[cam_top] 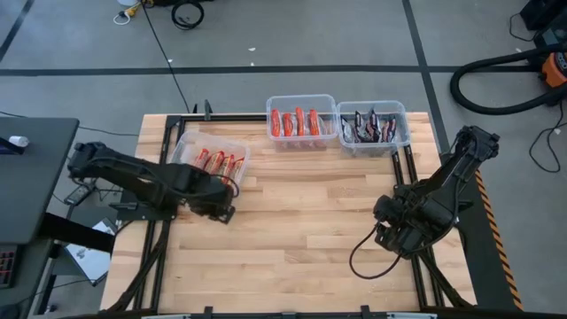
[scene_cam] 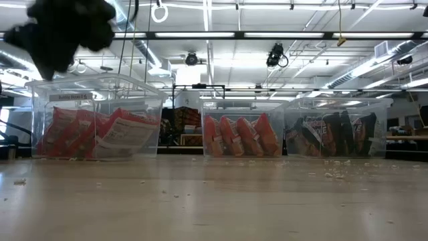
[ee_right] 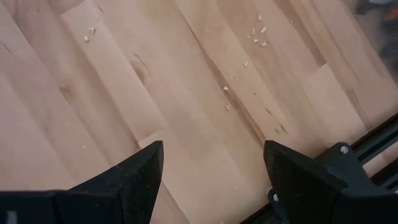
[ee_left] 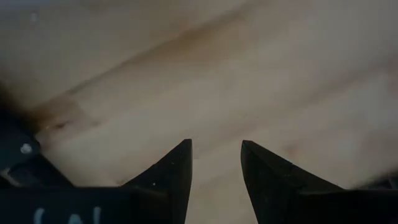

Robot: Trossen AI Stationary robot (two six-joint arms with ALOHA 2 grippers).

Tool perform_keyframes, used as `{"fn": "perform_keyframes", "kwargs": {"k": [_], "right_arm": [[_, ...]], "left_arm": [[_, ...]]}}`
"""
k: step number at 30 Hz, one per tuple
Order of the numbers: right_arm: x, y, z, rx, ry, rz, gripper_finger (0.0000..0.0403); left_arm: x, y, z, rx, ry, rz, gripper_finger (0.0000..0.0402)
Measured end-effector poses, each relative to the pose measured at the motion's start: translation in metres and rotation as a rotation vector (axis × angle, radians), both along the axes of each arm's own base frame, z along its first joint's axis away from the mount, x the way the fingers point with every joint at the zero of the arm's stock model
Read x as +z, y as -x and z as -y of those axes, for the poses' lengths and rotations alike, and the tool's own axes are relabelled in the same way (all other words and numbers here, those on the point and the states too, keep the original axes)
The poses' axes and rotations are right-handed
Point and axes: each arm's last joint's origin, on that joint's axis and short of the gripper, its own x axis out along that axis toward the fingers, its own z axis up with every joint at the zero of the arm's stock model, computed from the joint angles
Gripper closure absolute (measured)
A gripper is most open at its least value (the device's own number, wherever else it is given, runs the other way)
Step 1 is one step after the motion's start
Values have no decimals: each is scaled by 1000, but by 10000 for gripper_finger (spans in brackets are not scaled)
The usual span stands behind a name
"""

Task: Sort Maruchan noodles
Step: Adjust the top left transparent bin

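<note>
The Maruchan noodle packets stand on edge in three clear bins along the table's far side: red-and-silver ones in the left bin point(cam_top: 213, 159), orange-red ones in the middle bin point(cam_top: 301, 122), dark ones in the right bin point(cam_top: 372, 127). The bins also show in the low view point(scene_cam: 97, 127) point(scene_cam: 242, 134) point(scene_cam: 336, 132). My left gripper point(ee_left: 216, 155) is open and empty, well above bare wood just near of the left bin point(cam_top: 221, 211). My right gripper point(ee_right: 214, 162) is open and empty over the table's right part point(cam_top: 390, 232).
Bare wooden table top point(cam_top: 301, 221) lies between the two arms and toward the near edge. Small crumbs lie scattered on the wood point(ee_right: 255, 34). A black frame rail point(ee_right: 360, 155) runs along the table's right edge.
</note>
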Motion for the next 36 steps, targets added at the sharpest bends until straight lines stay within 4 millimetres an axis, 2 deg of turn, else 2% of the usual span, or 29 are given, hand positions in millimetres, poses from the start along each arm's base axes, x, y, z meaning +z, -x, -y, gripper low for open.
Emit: {"fn": "perform_keyframes", "kwargs": {"k": [3, 7, 13, 18, 22, 32, 36], "right_arm": [[0, 2, -2, -3, -23, -17, 120], [-1, 1, -3, -8, -57, -43, 120], [0, -14, 2, -17, -108, -7, 120], [0, -26, 13, -13, -100, -1, 120], [0, -34, 23, -19, -93, -13, 120], [0, -49, 36, -36, -109, 21, 120], [0, -52, 41, -57, -111, 26, 120]], "left_arm": [[-19, 5, -16, 56, -21, -50, 260], [-22, 13, -40, 81, -99, -43, 260], [-29, 23, -88, 155, -181, -47, 260], [-35, 20, -128, 250, -245, 92, 260], [-30, 16, -153, 353, -291, 237, 260], [-20, 10, -173, 420, -396, 398, 260], [-4, -9, -163, 336, -376, 603, 260]]}}
